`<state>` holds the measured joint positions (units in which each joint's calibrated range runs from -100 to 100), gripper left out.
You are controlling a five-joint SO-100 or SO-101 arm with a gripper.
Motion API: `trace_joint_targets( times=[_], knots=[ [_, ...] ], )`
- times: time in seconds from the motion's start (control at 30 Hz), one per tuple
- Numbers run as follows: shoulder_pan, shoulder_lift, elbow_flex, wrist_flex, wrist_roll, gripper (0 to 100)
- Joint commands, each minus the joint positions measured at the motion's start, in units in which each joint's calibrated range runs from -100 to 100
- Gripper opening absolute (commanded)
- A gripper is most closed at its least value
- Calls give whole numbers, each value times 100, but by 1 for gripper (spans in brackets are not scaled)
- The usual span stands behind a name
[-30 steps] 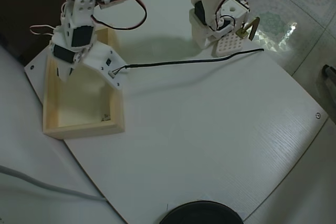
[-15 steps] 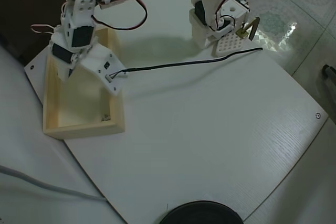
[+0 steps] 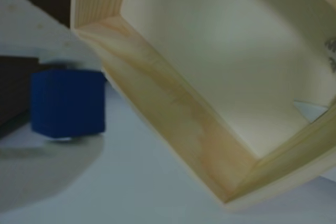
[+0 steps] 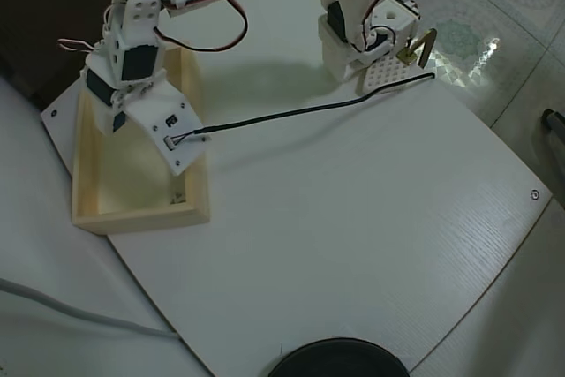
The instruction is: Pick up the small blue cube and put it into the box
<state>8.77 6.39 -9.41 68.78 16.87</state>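
The small blue cube [image 3: 68, 103] shows blurred at the left of the wrist view, close to the camera. It appears just outside the pale wooden wall of the box [image 3: 173, 114]. The overhead view shows only a bit of the cube; the arm covers the rest. There my gripper [image 4: 108, 116] hangs over the left end of the box [image 4: 141, 215], pointing down at its left wall, and seems shut on the cube. The box floor is bare except for a small scrap in one corner.
The arm's base [image 4: 349, 33] stands at the back of the white table, next to a white perforated block [image 4: 386, 74]. A black cable [image 4: 309, 109] runs from there to the wrist. A dark round object [image 4: 340, 359] lies at the table's front edge.
The wrist has rolled, swinging the white camera plate from the box's right wall down over the box interior. The cable end followed it. The gripper has stayed over the box's left end.
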Motion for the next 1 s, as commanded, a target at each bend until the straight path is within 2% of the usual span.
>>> trace_joint_targets(
  times=[0.0,0.63,0.97],
  knots=[
    [11,-199,-27,-82,-30,16],
    [92,-538,-199,-65,-40,18],
    [166,-1899,63,-56,-1164,18]
  ],
)
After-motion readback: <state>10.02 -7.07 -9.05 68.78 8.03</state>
